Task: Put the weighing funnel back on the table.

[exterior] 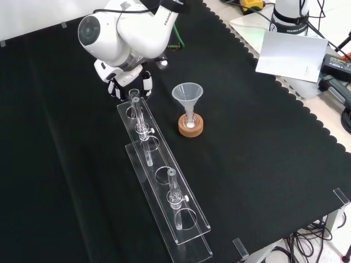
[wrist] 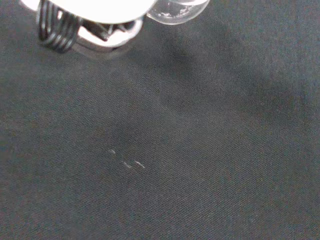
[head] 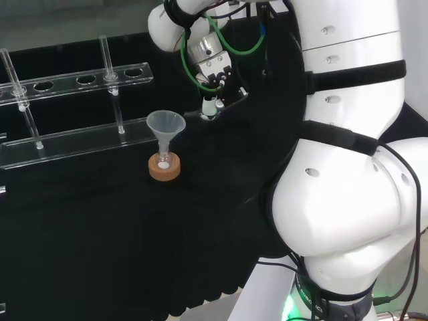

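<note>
In the front view the clear plastic rack [exterior: 156, 159] lies nearest. It starts at the lower middle of the frame and runs up and to the left across the black cloth [exterior: 66, 181], with a few thin clear posts standing on it.

To the right of the rack's upper half, near the middle of the frame, the funnel [exterior: 187, 94] stands mouth up. Its stem goes down into a cork ring [exterior: 191, 127], and it stands apart from the rack.

Farther up, just past the rack's far end in the upper left of the frame, the hand [exterior: 130, 86] hangs low over the cloth, pointing down. The white arm [exterior: 123, 30] stands above it and hides part of it. Beyond the cloth's edge, at the upper right of the frame, lies a white sheet of paper [exterior: 290, 52].

In the wrist view a small clear rounded piece, the weighing funnel [wrist: 177, 9], sits right beside the blurred white part of the hand, with bare cloth beyond it. I cannot tell whether the hand is clasping it or open, or whether the piece touches the cloth.

In the head view the hand is at the upper middle of the frame, to the right of the funnel and higher up.
</note>
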### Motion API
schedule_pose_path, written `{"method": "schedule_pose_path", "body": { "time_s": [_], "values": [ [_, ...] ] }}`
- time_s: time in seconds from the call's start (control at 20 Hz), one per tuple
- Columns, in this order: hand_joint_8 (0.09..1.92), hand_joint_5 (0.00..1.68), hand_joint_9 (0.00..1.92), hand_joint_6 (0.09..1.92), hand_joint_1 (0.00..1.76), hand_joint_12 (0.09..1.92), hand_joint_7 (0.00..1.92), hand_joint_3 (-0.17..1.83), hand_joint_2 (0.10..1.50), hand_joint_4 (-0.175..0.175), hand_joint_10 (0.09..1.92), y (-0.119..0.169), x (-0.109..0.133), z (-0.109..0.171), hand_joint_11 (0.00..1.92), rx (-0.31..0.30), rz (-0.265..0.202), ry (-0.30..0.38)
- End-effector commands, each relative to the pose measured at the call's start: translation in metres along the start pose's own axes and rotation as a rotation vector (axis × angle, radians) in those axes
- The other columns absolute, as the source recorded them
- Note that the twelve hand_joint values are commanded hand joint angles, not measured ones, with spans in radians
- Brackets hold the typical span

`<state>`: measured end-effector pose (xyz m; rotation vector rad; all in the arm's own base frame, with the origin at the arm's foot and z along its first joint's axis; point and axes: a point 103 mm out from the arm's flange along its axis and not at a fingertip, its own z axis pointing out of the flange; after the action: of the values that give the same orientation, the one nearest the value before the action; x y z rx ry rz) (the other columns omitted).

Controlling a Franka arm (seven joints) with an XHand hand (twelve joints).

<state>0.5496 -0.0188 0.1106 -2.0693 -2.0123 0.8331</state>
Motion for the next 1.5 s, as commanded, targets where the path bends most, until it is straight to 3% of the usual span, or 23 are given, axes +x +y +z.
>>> {"method": "schedule_pose_path", "body": {
  "time_s": [0.05,0.25,0.95,1.1,1.2,1.35,1.5],
  "values": [
    [0.64,1.32,1.06,0.57,1.13,1.09,0.65,0.61,0.66,0.175,0.14,0.011,0.009,0.007,0.72,-0.006,-0.073,-0.032],
    [0.64,1.32,1.06,0.57,1.13,1.08,0.65,0.61,0.66,0.175,0.15,0.016,0.004,0.013,0.72,0.007,-0.044,-0.023],
    [0.65,1.32,1.06,0.57,1.13,1.08,0.65,0.61,0.66,0.175,0.15,0.029,0.006,0.016,0.74,0.012,-0.065,-0.032],
    [0.66,1.27,1.05,0.59,1.11,1.07,0.63,0.46,0.75,0.175,0.16,0.030,0.015,0.015,0.74,0.007,-0.072,-0.019],
    [0.68,1.10,1.02,0.62,1.01,1.08,0.59,0.40,0.73,0.111,0.17,0.029,0.017,0.015,0.72,0.002,-0.086,0.002],
    [0.68,0.64,0.90,0.60,0.91,1.14,0.44,0.42,0.66,0.020,0.19,0.026,0.015,0.015,0.62,0.004,-0.116,0.019],
    [0.68,0.42,0.77,0.46,0.85,1.22,0.32,0.42,0.63,-0.005,0.26,0.023,0.014,0.015,0.50,-0.002,-0.127,0.025]
  ]
}}
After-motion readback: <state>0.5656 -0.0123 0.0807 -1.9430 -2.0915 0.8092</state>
